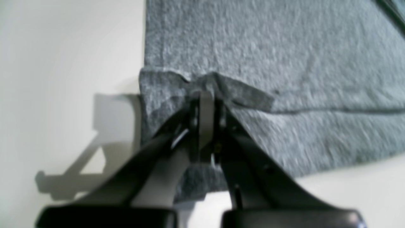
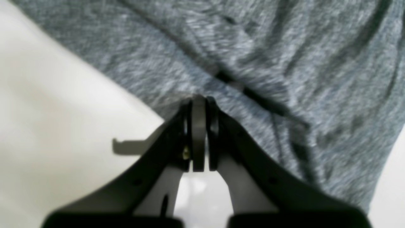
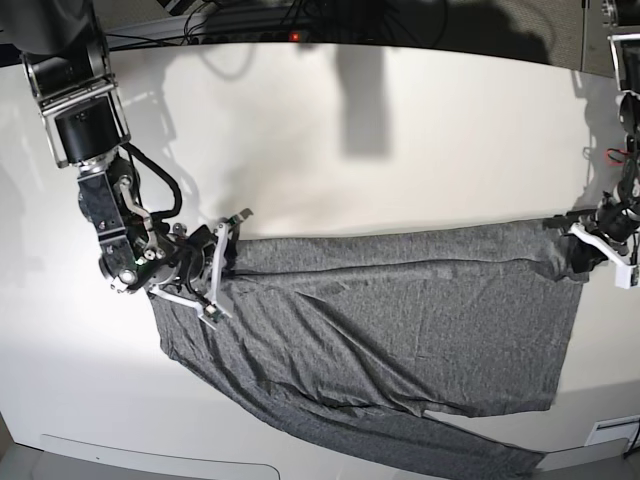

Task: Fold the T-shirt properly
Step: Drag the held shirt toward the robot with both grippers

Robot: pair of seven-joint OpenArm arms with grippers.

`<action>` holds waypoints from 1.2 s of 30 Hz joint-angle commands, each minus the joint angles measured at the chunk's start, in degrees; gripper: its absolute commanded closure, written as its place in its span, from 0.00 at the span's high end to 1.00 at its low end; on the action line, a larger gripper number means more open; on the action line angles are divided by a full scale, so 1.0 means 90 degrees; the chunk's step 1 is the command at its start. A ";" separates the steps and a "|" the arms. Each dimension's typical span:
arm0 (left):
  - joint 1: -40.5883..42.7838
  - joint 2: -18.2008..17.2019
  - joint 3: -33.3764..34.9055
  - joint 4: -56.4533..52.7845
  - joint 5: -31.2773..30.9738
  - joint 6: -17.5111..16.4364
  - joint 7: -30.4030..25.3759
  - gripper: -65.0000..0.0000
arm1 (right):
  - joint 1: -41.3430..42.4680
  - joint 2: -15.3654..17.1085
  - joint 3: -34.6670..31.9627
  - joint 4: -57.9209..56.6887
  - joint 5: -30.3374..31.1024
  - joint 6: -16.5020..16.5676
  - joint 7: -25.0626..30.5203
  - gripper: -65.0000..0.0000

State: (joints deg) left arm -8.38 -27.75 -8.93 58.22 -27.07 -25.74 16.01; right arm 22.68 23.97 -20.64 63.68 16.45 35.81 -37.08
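Observation:
The heather-grey T-shirt lies spread wide across the white table, with a long sleeve trailing toward the front. My right gripper, on the left of the base view, is shut on the shirt's upper left edge; in the right wrist view its closed tips meet the cloth at its border. My left gripper, on the right of the base view, is shut on the shirt's upper right corner; in the left wrist view its tips pinch a bunched fold of the cloth.
The white table stretches bare behind the shirt. Dark cables run along its far edge. The table's front edge lies close below the trailing sleeve. The right arm's body stands at the far left.

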 commanded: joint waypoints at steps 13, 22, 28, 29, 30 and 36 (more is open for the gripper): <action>0.0287 0.0087 -0.0044 -0.0590 -0.0289 -0.0386 -0.0384 0.00 | -0.0151 0.0102 0.0049 -0.0719 -0.0311 -0.0189 0.0828 0.00; 0.0743 0.0078 -0.0051 -0.0590 -0.0265 -0.0282 -0.0291 0.00 | -0.1132 0.0493 0.0049 0.0107 -0.0304 -0.0194 0.1122 0.00; 0.1124 0.0058 -0.0051 -0.0546 -0.0260 -0.0284 -0.0284 0.00 | -0.1999 0.0833 0.0049 0.0945 -0.0304 -0.0214 0.1095 0.00; 0.1217 0.0041 -0.0051 -0.0515 -0.0262 -0.0287 -0.0289 0.00 | -0.2137 0.0889 0.0049 0.1042 -0.0304 -0.0240 0.1078 0.00; 0.1321 0.0017 -0.0051 -0.0454 -0.0260 -0.0287 -0.0306 0.00 | -0.2271 0.0942 0.0049 0.1137 -0.0301 -0.0299 0.1073 0.00; 0.2217 -0.0216 -0.0194 0.0335 -0.0262 -0.0284 -0.0362 0.00 | -0.3162 0.1331 0.0056 0.1792 -0.0282 -0.0612 0.1081 0.00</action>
State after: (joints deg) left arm 10.96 -28.91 -10.81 61.67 -31.31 -29.21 8.43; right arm -4.67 35.14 -19.79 80.55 16.03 29.98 -21.41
